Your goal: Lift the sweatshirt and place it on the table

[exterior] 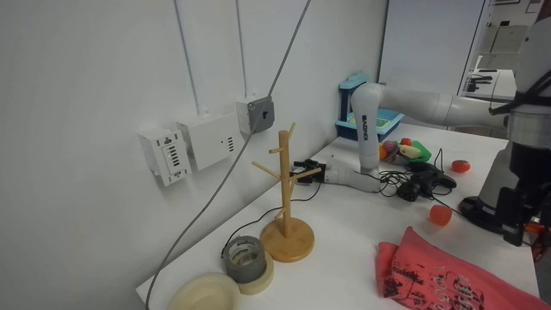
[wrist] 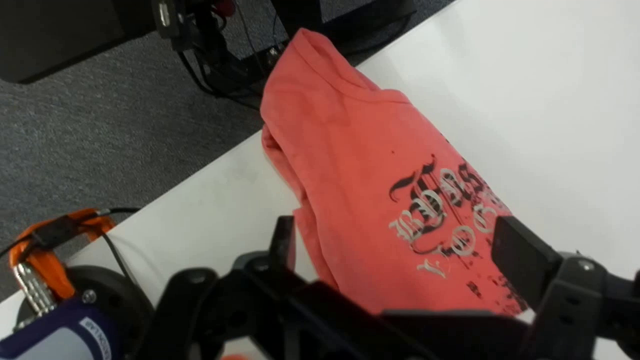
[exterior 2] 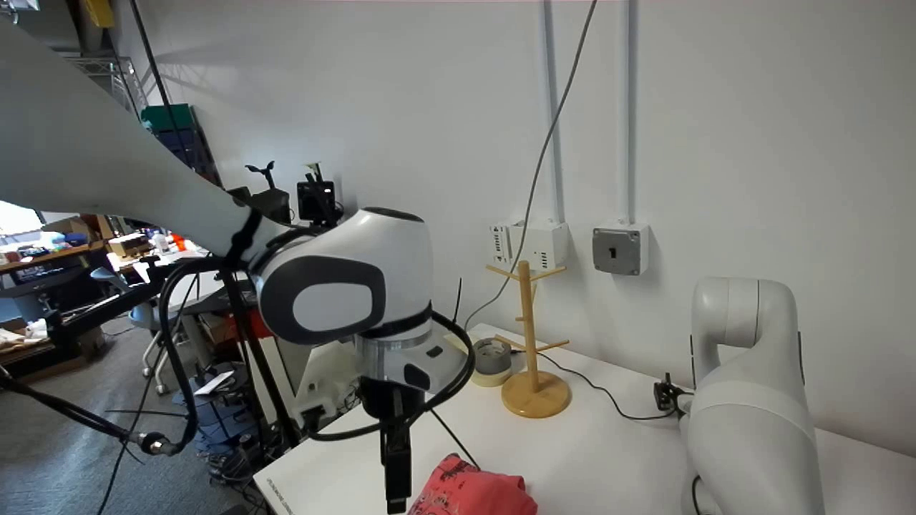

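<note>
- Sweatshirt (wrist: 350, 200): red, dark and pale lettering, folded loosely on white table (wrist: 565, 115). Neck end reaches past the table edge, over gray floor (wrist: 100, 135). In both exterior views it runs out of frame at the bottom.
- Gripper (wrist: 402, 245): fingers (wrist: 522, 260) spread wide, sweatshirt showing in the gap. Sits over the sweatshirt; not touching it.
- White arm (exterior 2: 386, 250): enters from the frame edge in an exterior view, gripper pointing down, black cables (exterior 2: 471, 357) looped round the wrist.
- Wooden peg stand (exterior: 285, 185): upright on table, round base, seen in both exterior views.
- Gray tape roll (exterior: 247, 273): stacked on beige tape roll (exterior: 263, 283), just beside the stand's base.
- Cream dish (exterior: 202, 297): next to the rolls, partly out of frame.
- Kinova arm (exterior: 409, 105): brand lettering on it, bent down, far end low over the table near the wall (exterior: 86, 86).
- Black game controller (exterior: 428, 178): among tangled wires (exterior: 391, 176), near the Kinova arm.
- Orange-red cup (exterior: 440, 215): looks tipped over, between controller and sweatshirt.
- Red round piece (exterior: 460, 166): near the controller, well apart from the sweatshirt.
- Toy food pile (exterior: 407, 150): by the Kinova arm, blue basin (exterior: 389, 125) behind it; single items hard to make out.
- Gray switch box (exterior: 262, 114) and white boxes (exterior: 211, 140): mounted on the wall above the table.
</note>
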Controlling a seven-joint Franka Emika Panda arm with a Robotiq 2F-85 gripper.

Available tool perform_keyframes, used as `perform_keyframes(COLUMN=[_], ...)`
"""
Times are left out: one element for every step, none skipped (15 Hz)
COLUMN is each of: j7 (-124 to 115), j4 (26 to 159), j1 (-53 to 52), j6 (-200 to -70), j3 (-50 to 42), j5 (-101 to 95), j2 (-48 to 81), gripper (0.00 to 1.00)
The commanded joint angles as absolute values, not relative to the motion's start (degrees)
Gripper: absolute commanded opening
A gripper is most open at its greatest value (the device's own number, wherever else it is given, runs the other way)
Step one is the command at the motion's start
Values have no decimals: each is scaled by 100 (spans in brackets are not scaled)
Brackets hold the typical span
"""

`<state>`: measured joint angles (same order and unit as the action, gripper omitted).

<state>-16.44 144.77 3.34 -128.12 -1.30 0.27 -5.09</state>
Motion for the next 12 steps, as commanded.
perform_keyframes(j7=[-1699,-1618,-1554,-1473,-1308,-1170,-950,-792,-657,-592,-569,-572], j4=[14735,14803,14852,14874,14886,14909,14914,14862,14799,14690,14570,14407], j1=[477,488,496,505,503,507,515,519,515,488,460,413], j6=[-12837,-12831,-12859,-12888,-12887,-12917,-12985,-13002,-13023,-13063,-13101,-13123], j3=[-286,-334,-371,-408,-439,-468,-496,-515,-524,-506,-485,-437], j5=[-229,-229,-217,-194,-107,-85,-34,15,88,126,125,154], j2=[-291,-226,-163,-71,-5,57,142,245,331,420,487,549], gripper=[100,100,100,100,100,100,100,100,100,100,100,100])
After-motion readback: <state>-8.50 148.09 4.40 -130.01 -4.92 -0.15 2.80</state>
